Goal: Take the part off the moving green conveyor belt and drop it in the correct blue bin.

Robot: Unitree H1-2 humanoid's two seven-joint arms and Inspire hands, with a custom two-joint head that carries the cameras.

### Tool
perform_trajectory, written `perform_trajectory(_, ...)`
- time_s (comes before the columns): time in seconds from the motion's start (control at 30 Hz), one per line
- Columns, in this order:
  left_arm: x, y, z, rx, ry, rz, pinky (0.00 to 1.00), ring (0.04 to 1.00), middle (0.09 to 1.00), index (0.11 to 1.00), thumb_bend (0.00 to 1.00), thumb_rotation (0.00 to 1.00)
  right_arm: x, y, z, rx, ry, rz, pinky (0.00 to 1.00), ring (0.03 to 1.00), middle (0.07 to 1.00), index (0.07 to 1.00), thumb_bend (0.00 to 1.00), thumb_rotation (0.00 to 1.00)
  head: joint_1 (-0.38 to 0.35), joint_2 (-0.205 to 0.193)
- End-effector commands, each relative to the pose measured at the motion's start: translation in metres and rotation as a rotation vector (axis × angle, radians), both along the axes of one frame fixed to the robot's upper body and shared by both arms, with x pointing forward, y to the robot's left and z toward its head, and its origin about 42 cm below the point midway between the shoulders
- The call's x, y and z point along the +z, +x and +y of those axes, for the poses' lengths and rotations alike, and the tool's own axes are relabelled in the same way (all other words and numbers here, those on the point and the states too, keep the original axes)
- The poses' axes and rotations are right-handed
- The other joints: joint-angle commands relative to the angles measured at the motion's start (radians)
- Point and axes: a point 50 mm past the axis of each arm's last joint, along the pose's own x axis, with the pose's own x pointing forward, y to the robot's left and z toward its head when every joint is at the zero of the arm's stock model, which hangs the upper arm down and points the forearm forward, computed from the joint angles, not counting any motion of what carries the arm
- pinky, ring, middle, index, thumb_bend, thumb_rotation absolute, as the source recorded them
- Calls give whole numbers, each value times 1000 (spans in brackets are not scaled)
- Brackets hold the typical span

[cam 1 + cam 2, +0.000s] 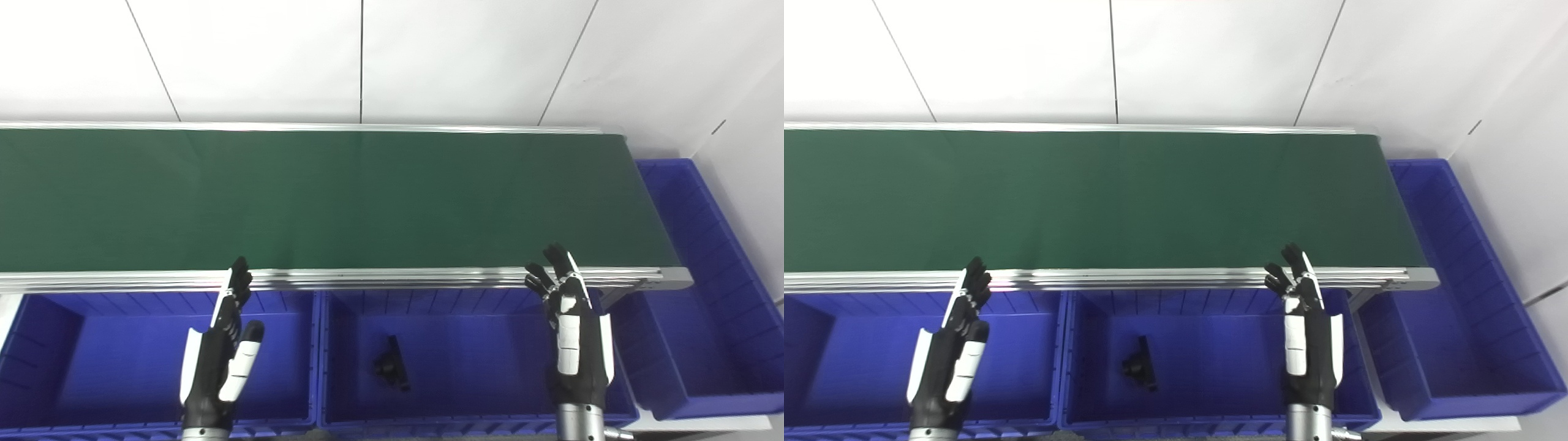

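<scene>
Both hands, left hand (pixel 217 358) and right hand (pixel 572 334), wait with fingers spread, holding nothing, at the near edge of the bare green conveyor belt (pixel 331 199); a black part (pixel 390 365) lies in the middle blue bin (pixel 474 415).

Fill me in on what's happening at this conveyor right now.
Nothing is being handled at this moment. The green conveyor belt carries no part in view. Both hands are open and empty: the left hand is raised over the left blue bin, the right hand over the right edge of the middle blue bin. A small black part lies on the middle bin's floor. A third blue bin sits at the belt's end.
</scene>
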Motion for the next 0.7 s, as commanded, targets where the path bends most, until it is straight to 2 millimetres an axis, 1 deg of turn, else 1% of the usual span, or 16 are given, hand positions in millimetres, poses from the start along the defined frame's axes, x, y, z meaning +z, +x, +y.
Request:
perform_trajectory(0.0, 12, 2, -3, 9, -11, -78, 930, 949, 970, 955, 662, 894, 11, 1, -1, 16, -12, -30, 813, 836, 917, 914, 618, 970, 8, -2)
perform_trajectory(0.13, 13, 1, -7, 9, -40, -61, 935, 952, 968, 948, 650, 881, 11, 1, -4, 25, -15, -16, 825, 846, 924, 924, 599, 964, 7, -8)
perform_trajectory(0.2, 13, 0, -8, 11, -40, -56, 939, 954, 969, 957, 624, 916, 10, 1, -6, 35, -16, -10, 827, 846, 924, 923, 622, 956, 3, -9)
perform_trajectory(0.3, 12, 0, -8, 13, -51, -61, 949, 956, 967, 962, 616, 946, 9, 1, -7, 56, -29, -1, 832, 841, 920, 916, 633, 952, 3, -12)
perform_trajectory(0.43, 12, 0, -9, 20, -62, -63, 950, 952, 964, 965, 616, 960, 8, 1, -9, 74, -49, 10, 843, 848, 925, 918, 643, 965, 2, -9)
perform_trajectory(0.5, 11, 0, -9, 21, -61, -63, 947, 950, 963, 966, 616, 963, 5, 1, -9, 74, -51, 16, 846, 848, 923, 917, 657, 961, 2, -23)
perform_trajectory(0.53, 10, 0, -9, 20, -62, -63, 947, 949, 962, 966, 617, 963, 4, 1, -9, 74, -51, 20, 846, 848, 921, 915, 661, 959, 2, -23)
perform_trajectory(0.6, 8, 1, -9, 19, -62, -61, 950, 948, 961, 969, 609, 960, 2, 1, -9, 73, -50, 23, 837, 843, 914, 907, 628, 960, 4, -31)
perform_trajectory(0.63, 8, 2, -9, 18, -60, -59, 948, 947, 960, 969, 609, 960, 1, 1, -10, 73, -50, 25, 833, 844, 913, 906, 609, 967, 10, -41)
perform_trajectory(0.67, 8, 2, -9, 17, -58, -59, 947, 947, 960, 969, 608, 961, 0, 1, -10, 75, -49, 27, 837, 848, 915, 908, 597, 971, 10, -41)
